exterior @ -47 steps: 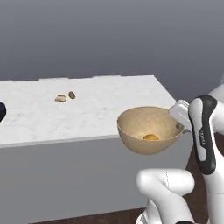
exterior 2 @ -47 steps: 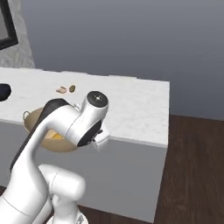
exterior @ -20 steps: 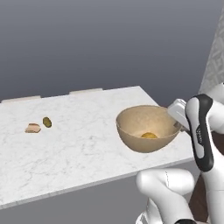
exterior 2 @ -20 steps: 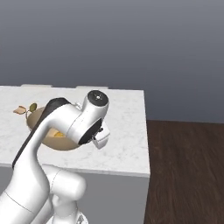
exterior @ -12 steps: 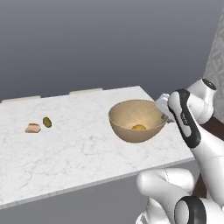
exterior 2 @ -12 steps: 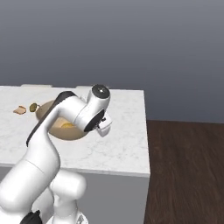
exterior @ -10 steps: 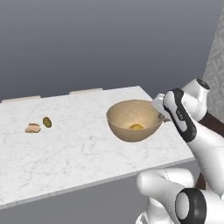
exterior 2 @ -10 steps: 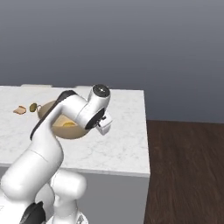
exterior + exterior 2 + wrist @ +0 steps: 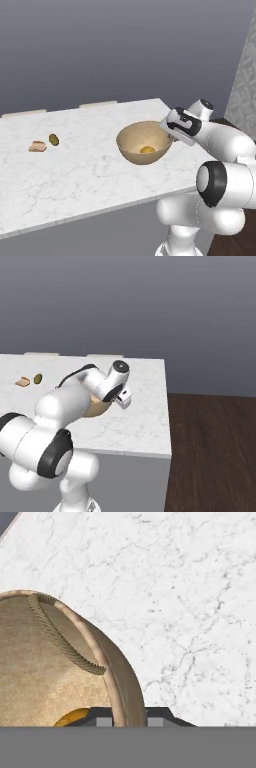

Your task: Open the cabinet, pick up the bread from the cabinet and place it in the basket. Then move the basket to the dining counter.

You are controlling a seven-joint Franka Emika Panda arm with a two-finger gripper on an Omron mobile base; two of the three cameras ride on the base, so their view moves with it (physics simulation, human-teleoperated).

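The tan woven basket (image 9: 134, 145) is over the right part of the white marble dining counter (image 9: 75, 170); whether it rests on the slab I cannot tell. The golden-orange bread (image 9: 147, 149) lies in its bottom. My gripper (image 9: 168, 131) is shut on the basket's right rim. In the hand view the gripper (image 9: 126, 719) straddles the rim, the basket (image 9: 40, 672) is at the left with a rope handle, and the bread (image 9: 72, 717) peeks out low down. In the right base view my arm hides most of the basket (image 9: 96, 406). The cabinet is out of view.
A pale tan-pink chunk (image 9: 37, 146) and an olive-green oval (image 9: 53, 139) lie at the counter's left. The counter's right edge drops to a dark wood floor (image 9: 210, 456). A grey wall runs behind, and a tiled wall (image 9: 245, 90) stands at the far right.
The base drove early on and the whole scene shifted. Over the last second my gripper carried the basket left and farther in over the counter, still shut on its rim.
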